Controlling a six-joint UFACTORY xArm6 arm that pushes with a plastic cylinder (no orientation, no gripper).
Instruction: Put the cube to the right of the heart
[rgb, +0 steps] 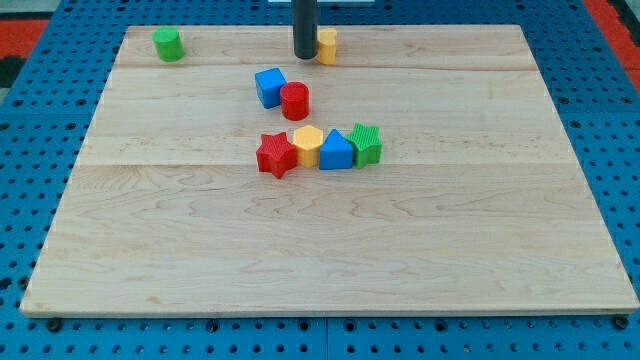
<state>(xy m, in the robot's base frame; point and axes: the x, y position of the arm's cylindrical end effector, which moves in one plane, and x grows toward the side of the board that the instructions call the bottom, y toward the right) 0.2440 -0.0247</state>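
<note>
The blue cube sits in the upper middle of the wooden board, touching the red cylinder at its lower right. The yellow heart lies near the board's top edge, up and to the right of the cube. My tip stands right against the heart's left side and hides part of it. The tip is above and slightly right of the cube, with a clear gap between them.
A row of blocks lies below the cube: a red star, a yellow block, a blue triangle-like block and a green block. A green cylinder stands at the top left.
</note>
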